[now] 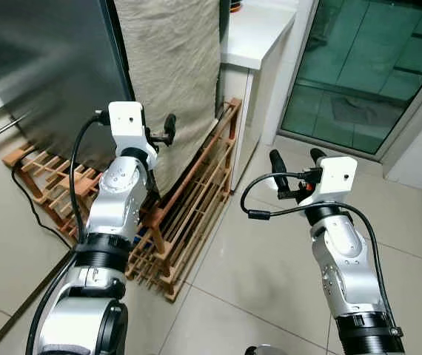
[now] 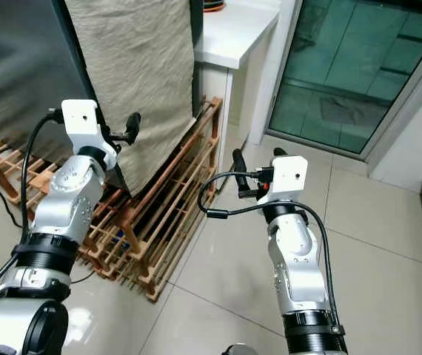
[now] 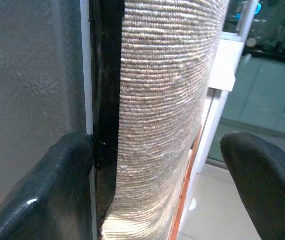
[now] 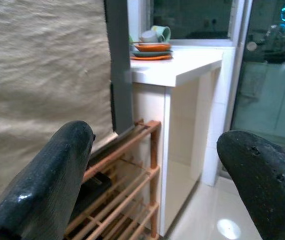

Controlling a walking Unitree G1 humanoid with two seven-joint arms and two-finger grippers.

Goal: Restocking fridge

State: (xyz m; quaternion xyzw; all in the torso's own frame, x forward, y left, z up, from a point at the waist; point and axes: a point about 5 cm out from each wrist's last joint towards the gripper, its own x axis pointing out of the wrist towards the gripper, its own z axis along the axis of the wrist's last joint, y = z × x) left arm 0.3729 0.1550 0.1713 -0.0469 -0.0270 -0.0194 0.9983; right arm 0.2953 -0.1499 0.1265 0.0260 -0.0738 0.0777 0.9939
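The fridge is a tall dark grey cabinet at the upper left, with a beige cloth hanging down its front. My left gripper is raised to the fridge's front corner and is open. In the left wrist view one finger lies by the grey side wall next to the black seam, while the other finger stands out past the cloth. My right gripper hangs open over the floor tiles to the right, holding nothing.
A low wooden slatted rack runs along the foot of the fridge. A white counter with stacked dishes stands behind it. A glass door is at the far right. A black cable trails by the rack.
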